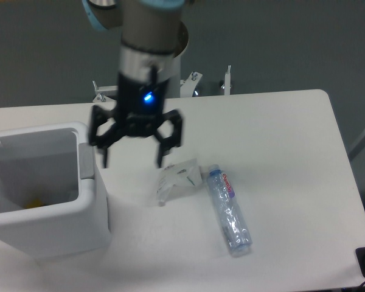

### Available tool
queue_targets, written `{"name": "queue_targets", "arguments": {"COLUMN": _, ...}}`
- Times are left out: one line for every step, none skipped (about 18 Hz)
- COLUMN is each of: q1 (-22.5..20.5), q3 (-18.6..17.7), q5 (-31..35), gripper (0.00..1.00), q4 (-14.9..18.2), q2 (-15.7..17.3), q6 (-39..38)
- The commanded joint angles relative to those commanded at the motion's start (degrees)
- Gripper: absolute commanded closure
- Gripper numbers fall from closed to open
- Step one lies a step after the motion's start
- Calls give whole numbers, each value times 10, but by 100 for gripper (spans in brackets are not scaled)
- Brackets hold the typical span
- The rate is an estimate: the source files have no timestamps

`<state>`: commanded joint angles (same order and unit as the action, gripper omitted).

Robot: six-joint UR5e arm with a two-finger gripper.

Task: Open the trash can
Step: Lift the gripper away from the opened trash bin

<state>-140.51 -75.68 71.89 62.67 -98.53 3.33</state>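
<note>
- Spread wide, the tool [132,159] is seen with its two dark fingers pointing down, nothing held between them; a blue light is lit on its body.
- It is poised above the bench [280,158], just right of the trash can [45,188], its left fingertip well above the grey push tab [86,160]; no contact is made.
- The trash can is placed at the near left of the bench; its inside is exposed from above, and something small and yellow is seen at the bottom.
- A clear plastic bottle [229,208] is laid on its side right of the tool.
- A small crumpled clear item [177,177] is found between bottle and bin.
</note>
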Motion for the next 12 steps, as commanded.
{"name": "queue_targets", "arguments": {"q1": -17, "q3": 3, "q5": 1, "gripper": 0, "q4": -1, "q2": 1, "q6": 11}}
{"name": "queue_targets", "arguments": {"q1": -29, "q3": 7, "q5": 8, "gripper": 0, "q4": -2, "q2": 1, "q6": 32}}
{"name": "queue_targets", "arguments": {"q1": -37, "q3": 7, "q5": 26, "gripper": 0, "q4": 2, "q2": 0, "q6": 71}}
{"name": "queue_targets", "arguments": {"q1": -46, "q3": 0, "q5": 56, "gripper": 0, "q4": 4, "q2": 0, "q6": 113}}
{"name": "queue_targets", "arguments": {"q1": -57, "q3": -4, "q5": 88, "gripper": 0, "q4": 12, "q2": 1, "q6": 154}}
{"name": "queue_targets", "arguments": {"q1": -66, "q3": -13, "q5": 111, "gripper": 0, "q4": 18, "q2": 1, "q6": 195}}
{"name": "queue_targets", "arguments": {"q1": -74, "q3": -20, "q5": 126, "gripper": 0, "q4": 25, "q2": 1, "q6": 238}}
{"name": "queue_targets", "arguments": {"q1": -80, "q3": -25, "q5": 132, "gripper": 0, "q4": 36, "q2": 3, "q6": 279}}
{"name": "queue_targets", "arguments": {"q1": -85, "q3": -31, "q5": 139, "gripper": 0, "q4": 54, "q2": 14, "q6": 312}}
{"name": "queue_targets", "arguments": {"q1": -92, "q3": -40, "q5": 148, "gripper": 0, "q4": 75, "q2": 21, "q6": 336}}
{"name": "queue_targets", "arguments": {"q1": -98, "q3": -45, "q5": 155, "gripper": 0, "q4": 83, "q2": 27, "q6": 354}}
{"name": "queue_targets", "arguments": {"q1": -101, "q3": -47, "q5": 156, "gripper": 0, "q4": 86, "q2": 34, "q6": 368}}
